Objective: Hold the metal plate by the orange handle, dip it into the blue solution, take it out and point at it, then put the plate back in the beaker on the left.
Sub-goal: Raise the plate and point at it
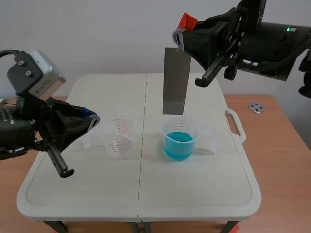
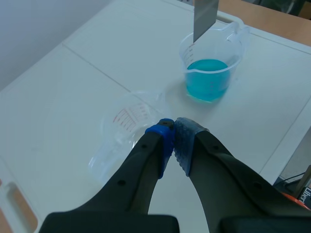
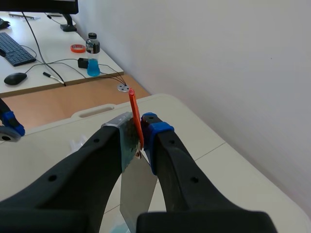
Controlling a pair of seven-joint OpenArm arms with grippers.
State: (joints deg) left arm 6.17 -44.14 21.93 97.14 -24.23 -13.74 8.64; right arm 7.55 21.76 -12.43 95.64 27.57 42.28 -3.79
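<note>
A grey metal plate hangs upright from an orange handle, held high above the table. My right gripper is shut on that handle, and the plate drops below its fingers. The plate's lower edge hovers just above the beaker of blue solution, apart from the liquid. An empty clear beaker with red markings stands to its left. My left gripper is shut on nothing, low beside the empty beaker.
Both beakers stand on a white folding table with a carry handle on its right side. A wooden desk lies beyond, carrying a small metal disc. A white wall runs behind.
</note>
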